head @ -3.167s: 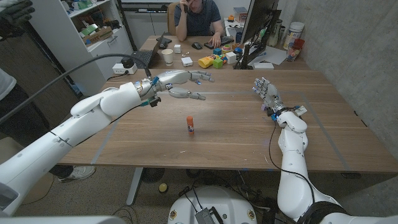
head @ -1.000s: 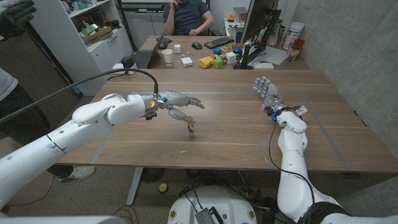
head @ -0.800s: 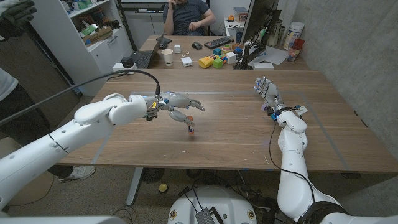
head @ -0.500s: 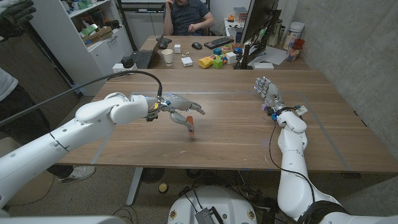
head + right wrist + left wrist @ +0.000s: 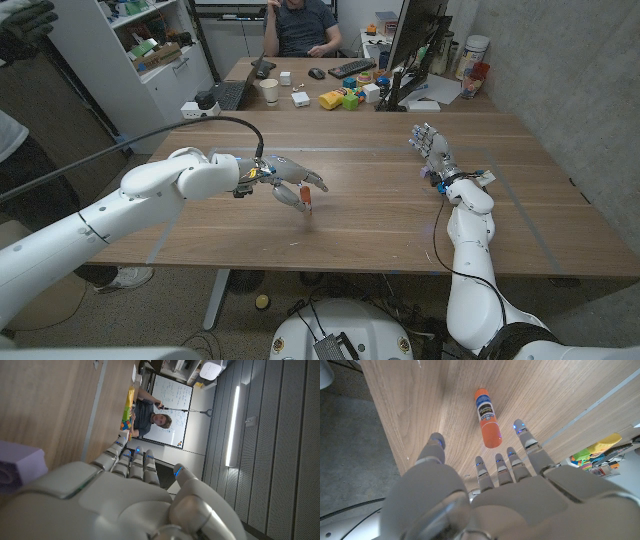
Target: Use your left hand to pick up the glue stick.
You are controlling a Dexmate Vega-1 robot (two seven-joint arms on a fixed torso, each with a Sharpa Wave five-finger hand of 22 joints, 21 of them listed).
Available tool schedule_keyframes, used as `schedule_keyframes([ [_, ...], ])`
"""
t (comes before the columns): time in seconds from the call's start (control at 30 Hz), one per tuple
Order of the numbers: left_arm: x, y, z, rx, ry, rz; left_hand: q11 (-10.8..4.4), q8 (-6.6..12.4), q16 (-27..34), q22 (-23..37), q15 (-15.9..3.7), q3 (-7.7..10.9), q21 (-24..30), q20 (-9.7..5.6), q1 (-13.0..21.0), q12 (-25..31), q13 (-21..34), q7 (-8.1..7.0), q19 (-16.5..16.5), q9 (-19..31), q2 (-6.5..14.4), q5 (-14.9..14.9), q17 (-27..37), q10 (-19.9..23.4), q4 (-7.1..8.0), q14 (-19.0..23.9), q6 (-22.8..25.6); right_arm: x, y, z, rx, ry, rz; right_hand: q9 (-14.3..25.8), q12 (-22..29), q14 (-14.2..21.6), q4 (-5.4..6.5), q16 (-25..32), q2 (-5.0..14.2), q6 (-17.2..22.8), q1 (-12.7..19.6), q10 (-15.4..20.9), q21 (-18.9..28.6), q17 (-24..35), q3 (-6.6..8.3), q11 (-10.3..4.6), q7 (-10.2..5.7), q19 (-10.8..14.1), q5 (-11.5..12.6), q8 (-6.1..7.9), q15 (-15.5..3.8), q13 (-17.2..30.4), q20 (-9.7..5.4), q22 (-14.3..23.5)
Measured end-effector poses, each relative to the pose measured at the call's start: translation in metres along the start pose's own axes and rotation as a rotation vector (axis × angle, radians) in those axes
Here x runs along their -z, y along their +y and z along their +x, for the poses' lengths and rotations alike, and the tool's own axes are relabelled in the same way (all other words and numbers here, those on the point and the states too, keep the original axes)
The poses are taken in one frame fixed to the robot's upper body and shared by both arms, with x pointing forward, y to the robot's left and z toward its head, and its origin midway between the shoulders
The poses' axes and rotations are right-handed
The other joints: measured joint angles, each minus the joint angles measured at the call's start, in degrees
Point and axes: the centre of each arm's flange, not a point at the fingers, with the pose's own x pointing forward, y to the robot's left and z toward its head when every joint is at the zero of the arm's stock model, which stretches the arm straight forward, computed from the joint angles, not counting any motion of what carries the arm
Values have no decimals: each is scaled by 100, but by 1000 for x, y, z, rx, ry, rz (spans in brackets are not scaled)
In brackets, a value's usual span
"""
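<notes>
Nearest, on the wooden table (image 5: pixel 360 215): small orange glue stick with a dark label (image 5: pixel 306 204), upright near the middle of the board, toward the robot's front edge. Just left of it, white left hand (image 5: pixel 290 182), fingers spread wide and holding nothing, fingertips (image 5: pixel 521 427) reaching past the stick on the far side, thumb on the other, neither touching in the wrist view. Reach judged nearly complete, closing not begun. For a clean pick: lower until thumb and fingers straddle the label band, well below the cap; close slowly and evenly from both sides to avoid tipping such a narrow, top-heavy thing; lift straight up only once both sides press. Farther right, well apart from the stick: white right hand (image 5: pixel 428 148), standing on its edge, fingers extended, empty. Beyond the table: a second desk with coloured blocks (image 5: pixel 342 98) and a seated person (image 5: pixel 305 25).
</notes>
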Motion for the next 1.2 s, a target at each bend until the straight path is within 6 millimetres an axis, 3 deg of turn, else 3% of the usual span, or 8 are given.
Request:
schedule_keyframes([
  [0.37,-6,-3,-2,48,24,50,58,40,20,0,26,12,84,18,400,34,0,17,326,1,170,0,-1,124,-22,176,164,0,-3,-1,8,1,2,0,0,0,0,0,0,0,0,0,0,0,0,0,0,0,0,0,0,0,0,0],
  [0.57,-7,-8,1,76,52,88,102,83,152,25,-38,68,251,-14,1079,86,0,84,800,21,310,-46,26,272,-125,609,321,-1,-7,-3,23,-3,4,0,0,32,0,0,1,0,0,0,0,0,0,0,0,0,0,0,-32,0,0,0],
  [0.7,-6,-10,3,76,77,121,76,244,351,66,-297,73,449,-343,1854,276,29,341,1285,55,536,-132,90,917,-130,1291,955,-2,-9,-4,32,-7,6,0,0,31,0,0,23,0,-22,0,0,0,0,0,0,0,0,0,-32,0,0,0],
  [0.87,-7,-13,8,23,107,154,-193,476,699,106,-396,30,803,-956,2821,599,88,865,1898,80,914,-174,159,2117,-132,2357,2057,-2,-12,-5,45,-10,6,0,0,31,0,0,23,0,-22,0,0,0,0,0,0,0,0,0,-32,0,0,0],
  [0.97,-8,-17,10,-25,125,166,-355,605,847,129,-460,125,1058,-1164,3269,814,175,1164,2243,74,1065,-220,151,2820,-144,3039,2752,-3,-13,-4,50,-12,4,0,0,31,0,0,23,0,-22,10,0,0,0,-10,0,0,0,0,-32,0,0,0],
  [1.03,-7,-17,11,-62,140,174,-393,695,932,133,-525,172,1228,-1248,3461,889,190,1222,2443,71,1093,-244,148,3197,-162,3451,3146,-4,-13,-2,53,-13,2,0,0,31,-14,0,23,0,-22,54,0,0,14,-9,0,0,0,0,-32,0,0,0],
  [1.1,-6,-17,11,-90,150,180,-402,814,1081,133,-604,168,1397,-1318,3667,960,191,1133,2610,76,1061,-268,216,3509,-163,3832,3439,-4,-14,-1,55,-14,-1,0,0,31,-22,0,23,0,-22,63,0,0,23,0,0,0,0,0,-32,0,0,0],
  [1.2,-4,-17,12,-142,166,191,-444,952,1331,159,-463,-36,1671,-1404,3973,1011,191,1217,2779,122,1024,-308,327,3740,-163,4097,4025,-3,-14,2,57,-13,-3,0,0,31,-22,0,23,0,-22,63,0,0,23,0,0,2,0,0,-32,0,-2,0],
])
